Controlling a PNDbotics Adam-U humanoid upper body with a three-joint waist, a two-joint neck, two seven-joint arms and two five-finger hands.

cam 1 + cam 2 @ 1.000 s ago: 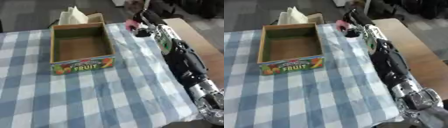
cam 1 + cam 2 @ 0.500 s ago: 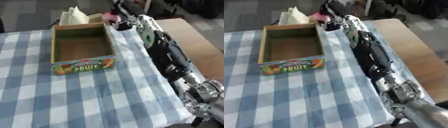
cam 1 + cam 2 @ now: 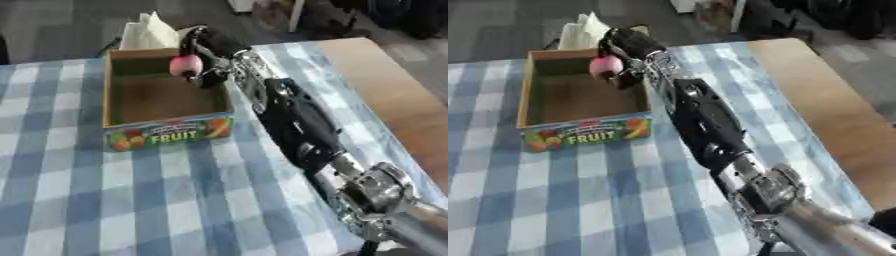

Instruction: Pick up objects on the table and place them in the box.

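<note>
Reaching in from the lower right, right hand (image 3: 208,50) curling its fingers around a small pink object (image 3: 185,65), holding it over the far right part of the open box (image 3: 166,131), standing on the checked tablecloth (image 3: 131,200).

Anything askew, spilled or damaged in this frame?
Nothing stands out. The right robot hand holds a pink object over the fruit box, which sits upright on the checked cloth. No spill or damage visible.

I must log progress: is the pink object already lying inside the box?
Not yet. The pink object is held in the right hand, above the box at its far right corner.
</note>
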